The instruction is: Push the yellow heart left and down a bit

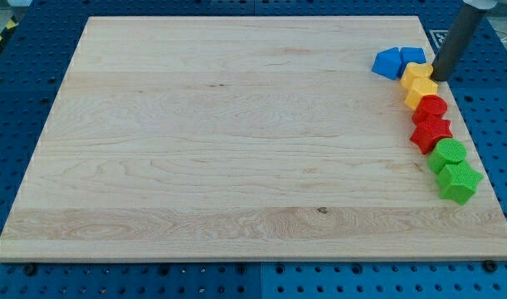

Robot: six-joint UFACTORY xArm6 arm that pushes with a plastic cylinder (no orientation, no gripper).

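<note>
Two yellow blocks sit near the board's right edge, one (pixel 416 73) just above the other (pixel 421 91), touching. The upper of them is the heart. My tip (pixel 440 80) stands right against their right side, at the seam between them. The dark rod rises from there toward the view's top right.
The blocks form a column down the right side of the wooden board (pixel 236 141). Two blue blocks (pixel 388 63) (pixel 412 56) lie above left of the yellow ones. Below come a red round block (pixel 431 108), a red star (pixel 431 134), a green round block (pixel 448 154) and a green star (pixel 459 183).
</note>
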